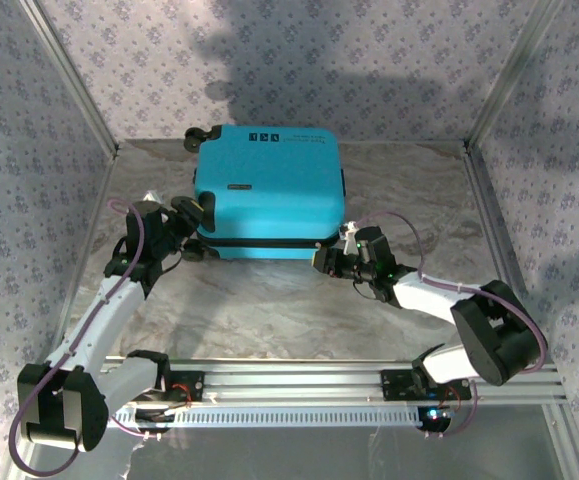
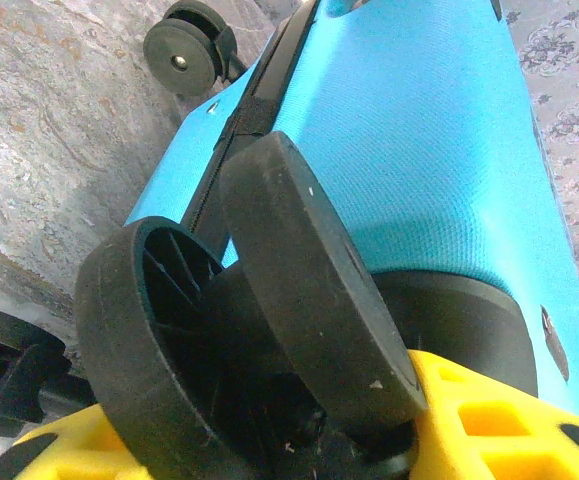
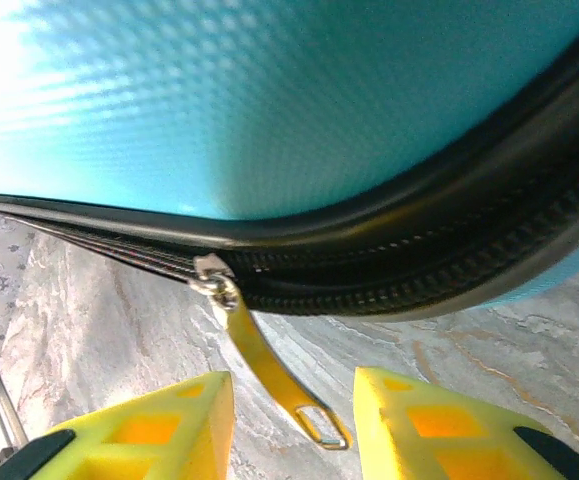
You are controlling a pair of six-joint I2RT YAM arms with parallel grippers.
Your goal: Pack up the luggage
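The turquoise luggage (image 1: 269, 190) lies flat and closed at the back middle of the table, its wheels to the left. My left gripper (image 1: 194, 215) is at its near-left corner. In the left wrist view the black double wheel (image 2: 269, 300) sits between the yellow fingers (image 2: 489, 420), and the left gripper (image 2: 269, 440) is shut on it beside the shell (image 2: 419, 150). My right gripper (image 1: 331, 258) is at the near-right corner. In the right wrist view the right gripper (image 3: 294, 430) stands open around the gold zipper pull (image 3: 269, 370), which hangs from the black zipper (image 3: 419, 260) and touches neither finger.
The marble-patterned table (image 1: 269, 310) lies in front of the case. Patterned walls with aluminium posts (image 1: 69, 75) close in the left, back and right sides. A metal rail (image 1: 299, 385) runs along the near edge between the arm bases. A second wheel pair (image 2: 184, 50) sits farther along the case.
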